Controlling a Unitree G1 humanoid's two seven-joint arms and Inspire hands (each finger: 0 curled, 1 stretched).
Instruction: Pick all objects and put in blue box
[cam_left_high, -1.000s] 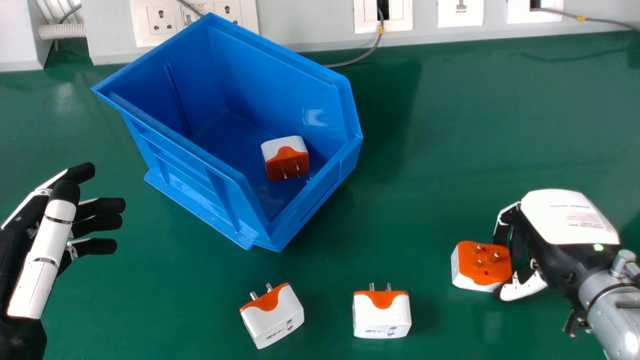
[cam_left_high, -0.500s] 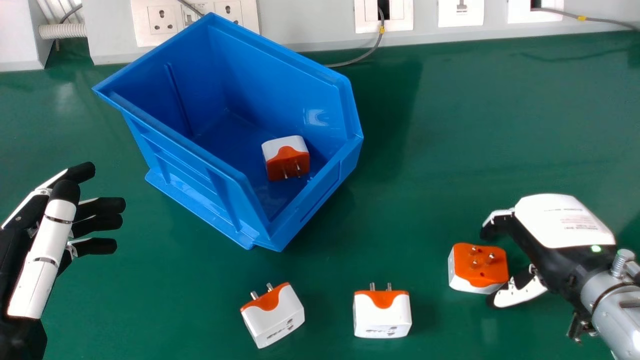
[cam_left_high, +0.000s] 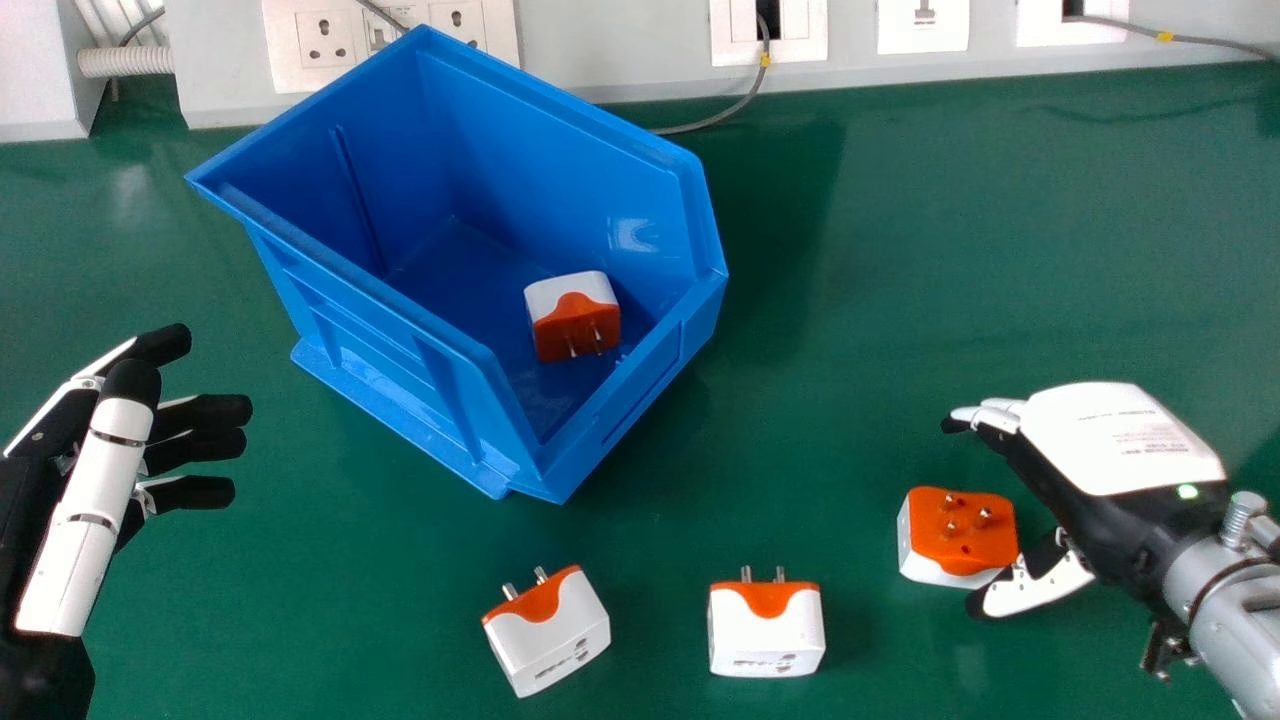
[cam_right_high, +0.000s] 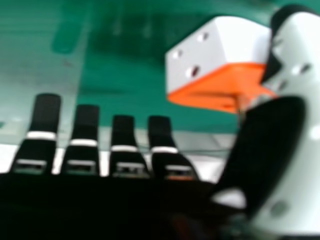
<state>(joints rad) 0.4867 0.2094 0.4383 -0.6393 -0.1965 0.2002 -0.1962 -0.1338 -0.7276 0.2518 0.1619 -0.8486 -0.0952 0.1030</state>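
With the head view read as a clock face, the blue box (cam_left_high: 400, 375) sits on the green table (cam_left_high: 900, 250) towards ten o'clock. One orange-and-white plug adaptor (cam_left_high: 570, 322) lies inside it, towards the box's four o'clock side, its pins aimed about six.

Three more adaptors are out on the table. The first adaptor (cam_left_high: 552, 640) is between six and seven o'clock, tilted, pins towards eleven; the second adaptor (cam_left_high: 768, 630) is at five, pins towards twelve. The third adaptor (cam_left_high: 965, 530) is at four, orange face and pins up.

The right hand (cam_left_high: 1120, 440) is open beside this third one, coming in from between three and four o'clock. Its fingers (cam_right_high: 86, 122) are straight and well clear of the adaptor, reaching past its one o'clock side, while the thumb (cam_left_high: 1030, 590) sits low at its five o'clock corner; whether they touch, I cannot tell. The hand grips nothing.

The left hand (cam_left_high: 90, 500) is open too, between eight and nine o'clock. A wall panel with sockets (cam_left_high: 325, 40) runs along the table's twelve o'clock edge.
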